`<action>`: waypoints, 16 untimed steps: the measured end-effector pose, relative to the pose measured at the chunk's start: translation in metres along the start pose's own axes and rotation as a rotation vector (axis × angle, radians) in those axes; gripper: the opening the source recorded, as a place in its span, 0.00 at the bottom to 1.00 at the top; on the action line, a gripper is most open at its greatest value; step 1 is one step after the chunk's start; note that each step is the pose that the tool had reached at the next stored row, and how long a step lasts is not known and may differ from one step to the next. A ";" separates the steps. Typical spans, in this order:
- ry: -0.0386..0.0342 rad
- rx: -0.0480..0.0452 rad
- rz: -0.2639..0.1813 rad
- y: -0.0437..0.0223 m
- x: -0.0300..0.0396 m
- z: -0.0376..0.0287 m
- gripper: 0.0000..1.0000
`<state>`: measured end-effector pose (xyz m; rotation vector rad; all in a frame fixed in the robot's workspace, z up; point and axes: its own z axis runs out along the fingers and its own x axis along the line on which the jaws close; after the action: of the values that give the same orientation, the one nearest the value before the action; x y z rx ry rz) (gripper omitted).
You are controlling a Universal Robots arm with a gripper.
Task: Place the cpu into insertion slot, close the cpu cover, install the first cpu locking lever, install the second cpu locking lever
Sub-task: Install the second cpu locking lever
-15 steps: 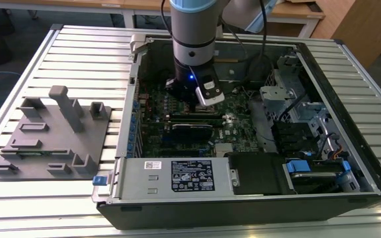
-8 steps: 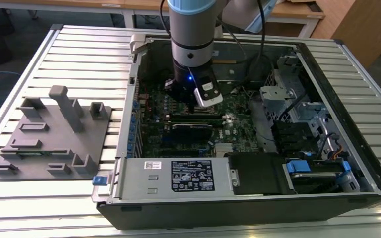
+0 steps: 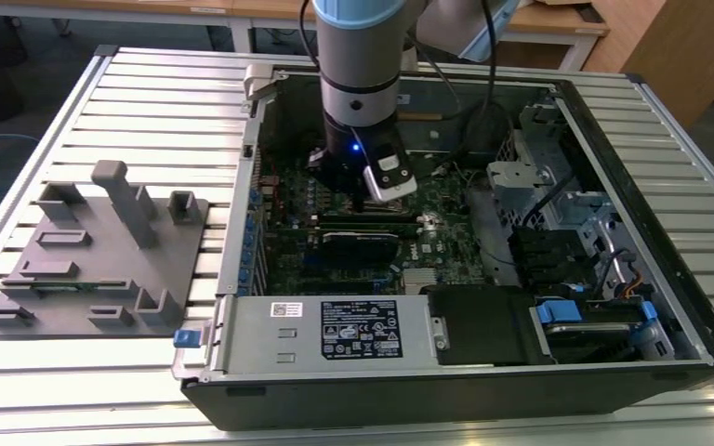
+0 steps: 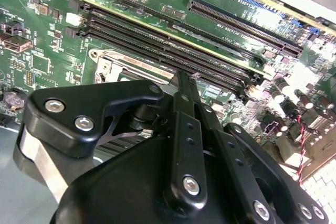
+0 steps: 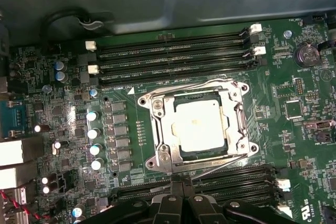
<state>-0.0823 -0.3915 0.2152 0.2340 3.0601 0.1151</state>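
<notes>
In the first wrist view the cpu lies flat in the insertion slot, silvery top up. The cpu cover is down around it as a silver frame. One thin locking lever lies flat along the frame's edge. The other lever slants from a socket corner toward my gripper, whose fingers stand shut together just beside the socket. I cannot tell whether they touch the lever. In the second wrist view the gripper tapers over a corner of the slot. In the exterior view the gripper hangs low over the board.
Long black memory slots flank the socket on two sides, with capacitors beside it. The green motherboard sits inside an open computer case with drive bays and cables at the exterior view's right. A grey fixture block stands at its left.
</notes>
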 end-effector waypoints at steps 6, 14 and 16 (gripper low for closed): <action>0.0000 0.0000 0.000 -0.0007 0.0039 0.0011 0.10; 0.0001 0.0000 0.000 -0.0017 0.0091 0.0035 0.10; 0.0008 -0.0032 -0.001 -0.0019 0.0094 0.0045 0.10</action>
<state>-0.0914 -0.3915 0.2100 0.2317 3.0605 0.1200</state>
